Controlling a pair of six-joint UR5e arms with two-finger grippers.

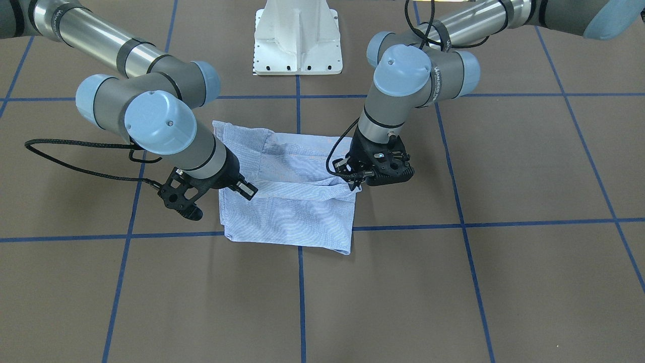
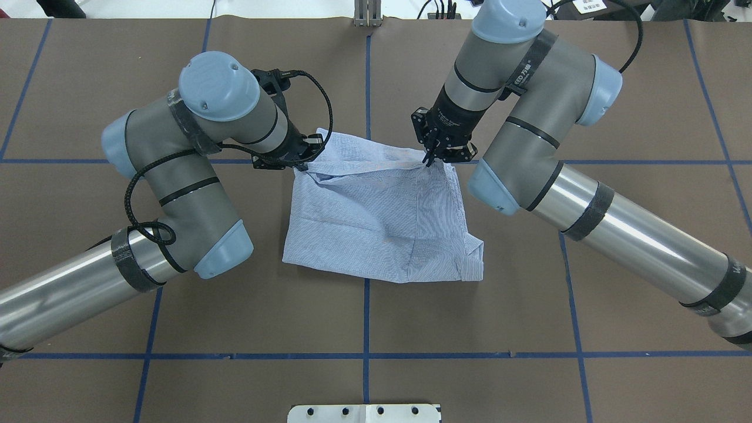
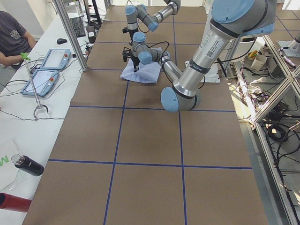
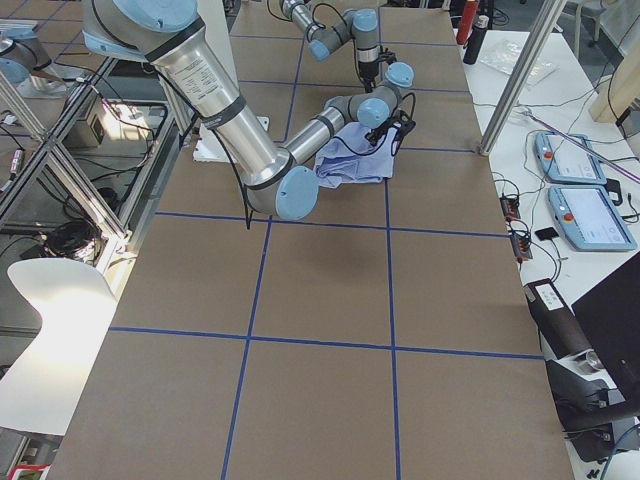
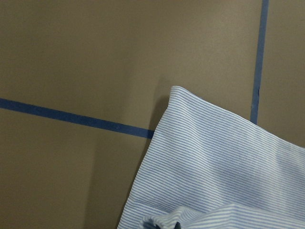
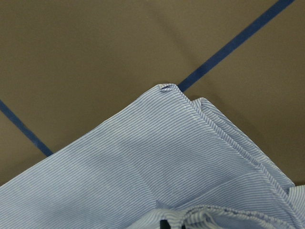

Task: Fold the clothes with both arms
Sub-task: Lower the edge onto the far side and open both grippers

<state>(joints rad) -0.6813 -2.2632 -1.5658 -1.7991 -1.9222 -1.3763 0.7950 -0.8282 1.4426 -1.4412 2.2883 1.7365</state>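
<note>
Shirt (image 2: 376,217) mid-fold: you had a raised, taut edge strung between two grips. The step looked best served by carrying both ends toward the far edge of the worktop (image 2: 587,305) at one height and one pace, so the lifted layer would land square on the cloth beneath. A lag on either side risked a skewed crease, and so did a pull that dragged the lower layers along. That is a judgement from the pose alone.

The shirt, light blue with fine white stripes, lay as a rough rectangle. It was rumpled through the middle, and a stitched, doubled band showed at its near corner on the robot's right. It sat well clear of every worktop edge, covering a crossing of the blue tape lines (image 2: 365,317), out in front of the white pedestal (image 1: 298,40).

Your left end effector (image 2: 304,161) pinched one end of the shirt's lifted near edge and your right end effector (image 2: 428,161) the other. As far as the overhead and wrist views showed, the fingers on each were pressed together with cloth between them.
</note>
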